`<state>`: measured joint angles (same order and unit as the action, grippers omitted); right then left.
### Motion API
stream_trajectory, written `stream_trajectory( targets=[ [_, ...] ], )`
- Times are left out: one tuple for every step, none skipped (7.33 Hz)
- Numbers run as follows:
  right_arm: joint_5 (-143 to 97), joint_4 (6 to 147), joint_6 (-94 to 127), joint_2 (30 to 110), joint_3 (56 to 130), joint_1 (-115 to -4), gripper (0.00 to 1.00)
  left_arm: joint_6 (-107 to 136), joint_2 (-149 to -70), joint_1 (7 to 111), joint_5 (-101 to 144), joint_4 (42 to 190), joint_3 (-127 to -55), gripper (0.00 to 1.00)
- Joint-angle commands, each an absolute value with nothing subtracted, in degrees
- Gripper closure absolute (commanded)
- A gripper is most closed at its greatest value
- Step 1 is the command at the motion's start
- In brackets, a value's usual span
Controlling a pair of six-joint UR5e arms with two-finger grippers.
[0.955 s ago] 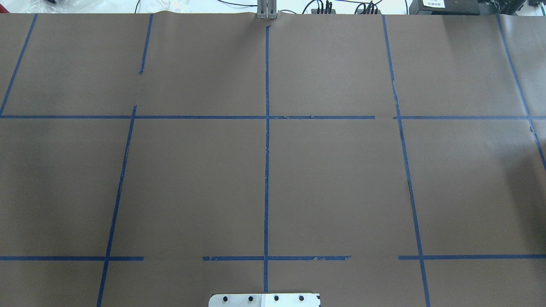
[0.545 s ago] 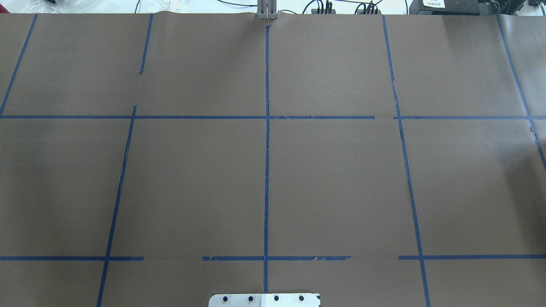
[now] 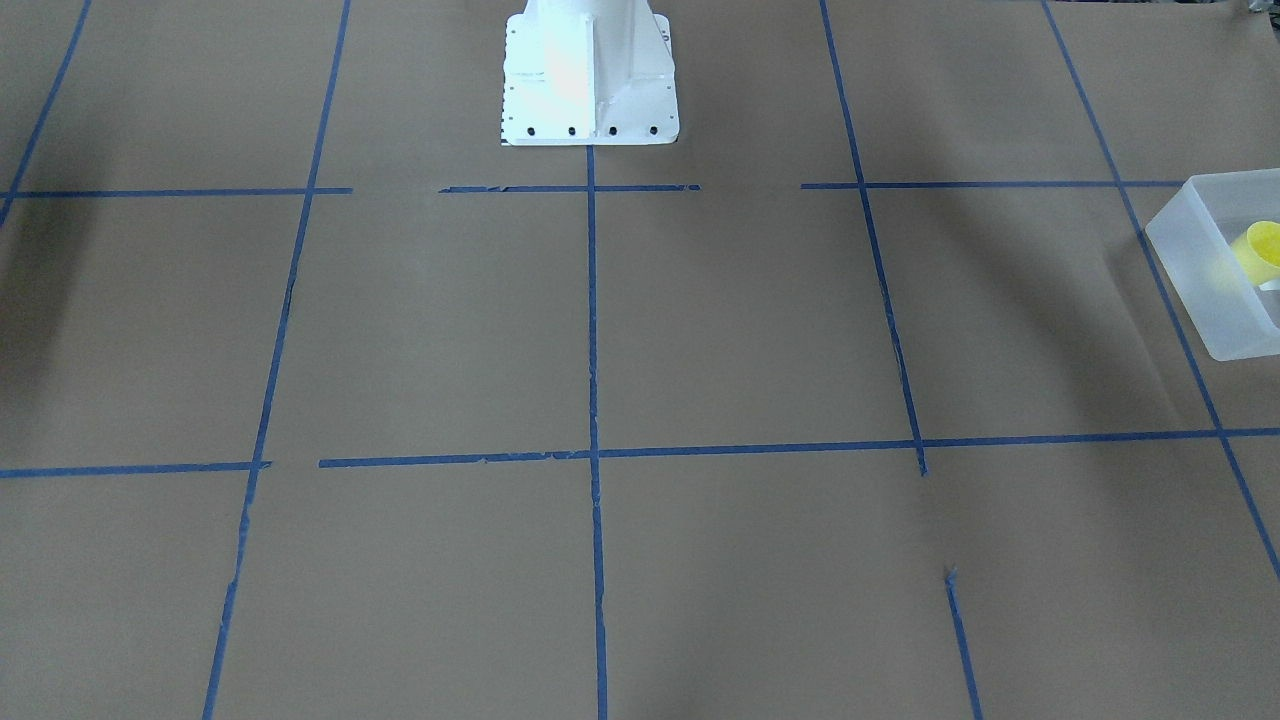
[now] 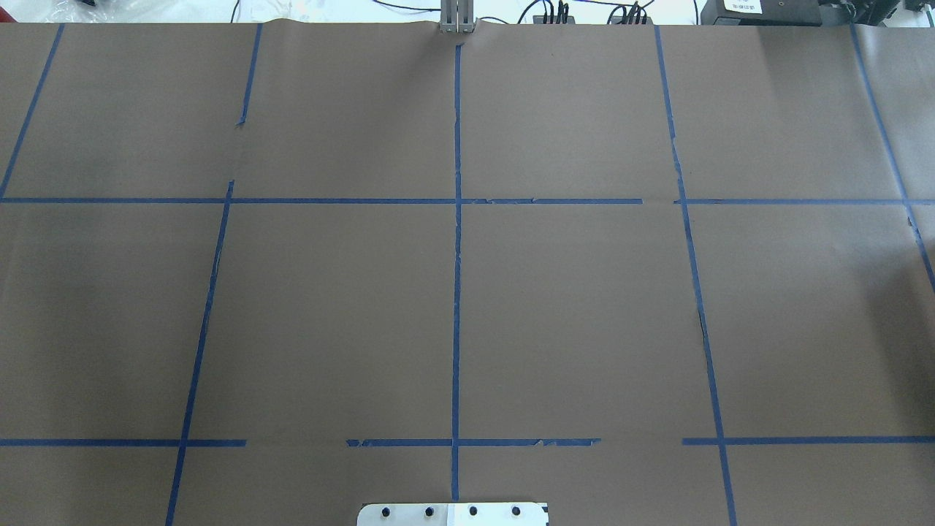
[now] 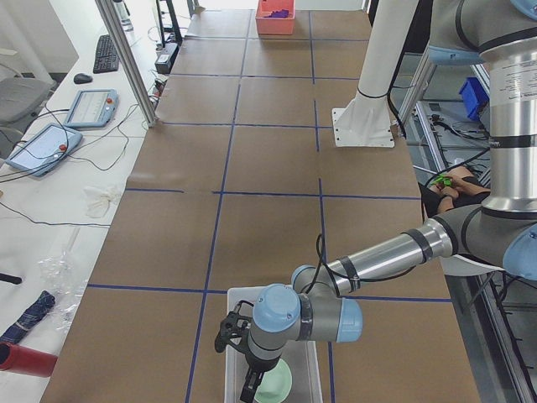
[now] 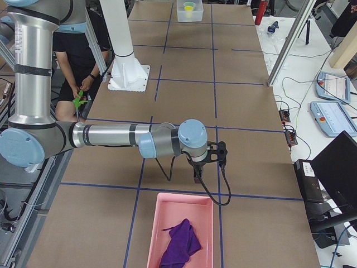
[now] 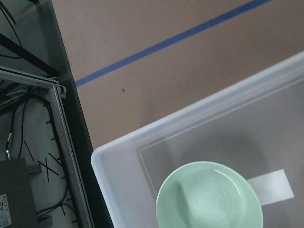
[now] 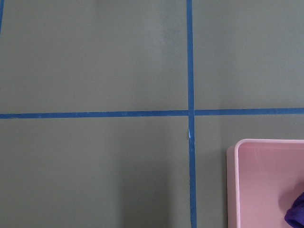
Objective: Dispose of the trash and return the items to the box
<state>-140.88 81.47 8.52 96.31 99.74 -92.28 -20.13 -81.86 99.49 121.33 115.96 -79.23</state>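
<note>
The frosted-white box (image 7: 118,148) holds the pale mint-green bowl (image 7: 209,197), seen from above in the left wrist view. In the exterior left view my left gripper (image 5: 250,384) hangs over the box (image 5: 237,363) at the bowl's (image 5: 277,382) edge; I cannot tell whether it is open or shut. The yellow cup (image 3: 1260,248) lies inside the box (image 3: 1205,270) at the front-facing view's right edge. My right gripper (image 6: 197,178) hovers over the table just beyond a pink tray (image 6: 181,223); I cannot tell its state. No fingers show in either wrist view.
The pink tray (image 8: 266,180) holds a crumpled purple cloth (image 6: 178,243). The robot's white base (image 3: 588,75) stands at the table's middle edge. Blue tape lines grid the brown table. A red can (image 5: 25,359) and an operator's desk gear lie beside the table.
</note>
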Motion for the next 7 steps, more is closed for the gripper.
stream_trajectory(
  targets=[
    [-140.9,81.5,8.5,96.4,99.8,-92.3,0.0,-7.5,-82.6,99.5,123.6,112.5,-87.8,0.0],
    [-141.0,81.5,8.5,96.4,99.8,-92.3,0.0,-4.3,-83.1,99.1,124.9,108.3,-91.5,0.0],
    [-141.0,81.5,8.5,96.4,99.8,-92.3,0.0,-3.9,-84.7,98.3,127.6,103.6,-92.5,0.0],
    [-141.0,81.5,8.5,96.4,99.7,-92.3,0.0,-1.7,-85.6,96.0,130.4,100.0,-93.7,0.0],
    [-141.0,81.5,8.5,96.4,99.8,-92.3,0.0,1.2,-85.6,92.9,130.7,98.3,-96.2,0.0],
    [-141.2,81.5,8.5,96.4,99.8,-92.3,0.0,2.0,-85.6,91.5,131.7,96.7,-97.8,0.0],
    [-141.2,81.5,8.5,96.4,99.8,-92.3,0.0,2.1,-85.6,91.3,134.2,96.4,-97.9,0.0]
  ],
)
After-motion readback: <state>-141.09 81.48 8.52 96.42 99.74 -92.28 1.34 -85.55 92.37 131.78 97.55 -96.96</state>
